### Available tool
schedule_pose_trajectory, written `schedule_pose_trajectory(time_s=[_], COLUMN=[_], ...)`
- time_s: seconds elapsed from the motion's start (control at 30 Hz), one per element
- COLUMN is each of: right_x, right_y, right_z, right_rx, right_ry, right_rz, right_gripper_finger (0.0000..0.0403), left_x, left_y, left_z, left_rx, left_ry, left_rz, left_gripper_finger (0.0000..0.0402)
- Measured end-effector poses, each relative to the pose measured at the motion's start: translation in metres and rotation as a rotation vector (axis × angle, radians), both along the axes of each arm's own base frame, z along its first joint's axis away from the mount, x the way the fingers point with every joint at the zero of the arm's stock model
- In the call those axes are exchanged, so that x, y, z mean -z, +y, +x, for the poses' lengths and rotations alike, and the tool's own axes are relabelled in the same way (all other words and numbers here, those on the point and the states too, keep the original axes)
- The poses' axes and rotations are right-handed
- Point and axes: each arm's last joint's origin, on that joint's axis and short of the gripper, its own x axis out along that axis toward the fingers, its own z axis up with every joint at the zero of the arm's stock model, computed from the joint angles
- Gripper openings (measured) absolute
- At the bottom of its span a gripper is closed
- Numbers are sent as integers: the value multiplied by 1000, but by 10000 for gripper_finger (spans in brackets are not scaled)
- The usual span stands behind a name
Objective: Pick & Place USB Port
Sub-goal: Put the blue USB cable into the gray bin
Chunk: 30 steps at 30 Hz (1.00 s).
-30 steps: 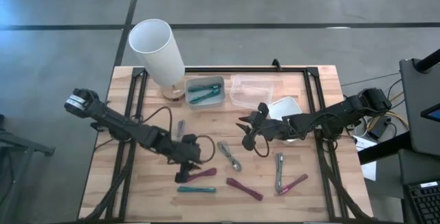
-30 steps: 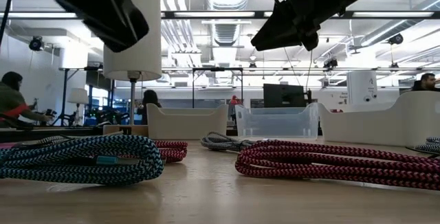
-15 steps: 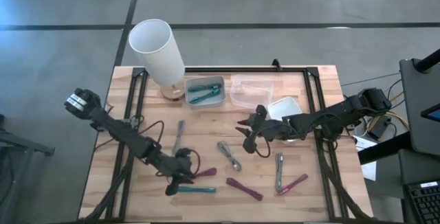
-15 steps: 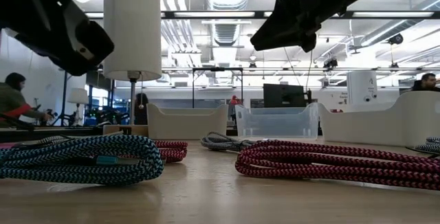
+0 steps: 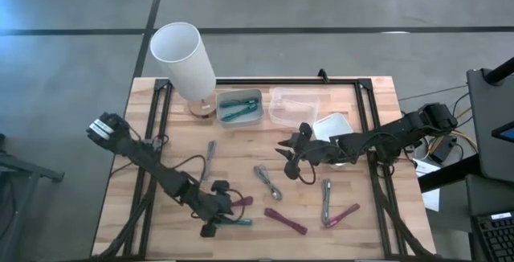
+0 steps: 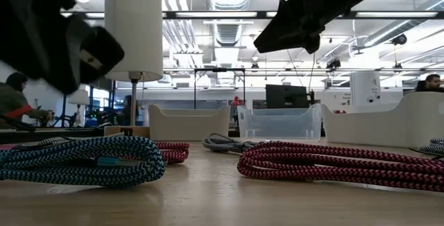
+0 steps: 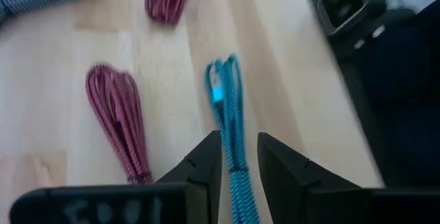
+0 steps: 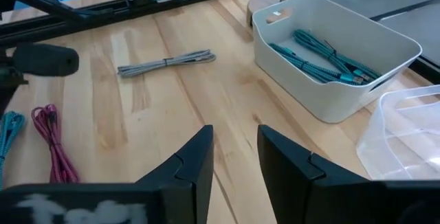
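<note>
Behind the wooden worktop [image 5: 185, 153] an open workshop room shows in the low view, with ceiling lights and a person seated far off at one side. On the worktop lie several bundled USB cables: a teal cable [image 5: 229, 222] near the front edge, a red cable [image 5: 239, 202] just beside it, a grey cable [image 5: 210, 151] nearer the middle, and more red and grey ones to the right. At the back stand a white bin [image 5: 239, 107] that already holds teal cables, a clear bin [image 5: 294, 106], and a lamp [image 5: 185, 59]. The left hand [image 5: 210, 228] hangs low over the near end of the teal cable; in the left wrist view its two fingers are spread a little, with the teal cable [image 7: 228, 124] lying on the wood in line with the gap between them, and nothing is held. The right hand [image 5: 289, 156] waits above the middle of the worktop, its fingers apart and empty. I judge the step in hand to be the approach for picking the teal cable, so the grasp is not yet made. The next move asks the left hand to go down until the fingers stand on both sides of the bundle, close on it firmly, then lift and carry it to the white bin, where the same colour is kept.
</note>
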Motion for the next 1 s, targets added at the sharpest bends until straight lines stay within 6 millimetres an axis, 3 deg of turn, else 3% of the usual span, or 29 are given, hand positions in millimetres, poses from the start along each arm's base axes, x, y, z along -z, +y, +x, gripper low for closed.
schedule_pose_trajectory(time_s=[0.13, 0.5, 0.77, 1.0], right_x=[2, 3, 3, 3], right_y=[0, 0, 0, 0], right_z=[-1, -1, -1, -1], right_rx=[0, -20, -23, -23], right_ry=[6, 11, 12, 12], right_rz=[-1, 9, 9, 9], right_gripper_finger=[104, 109, 101, 99], left_x=[11, 33, 40, 27], left_y=[-1, -3, -5, -6], left_z=[1, 3, 5, 4], left_rx=[-1, -5, 4, -15], left_ry=[52, 125, 152, 143], left_rz=[37, 67, 53, -10], left_gripper_finger=[99, 178, 179, 179])
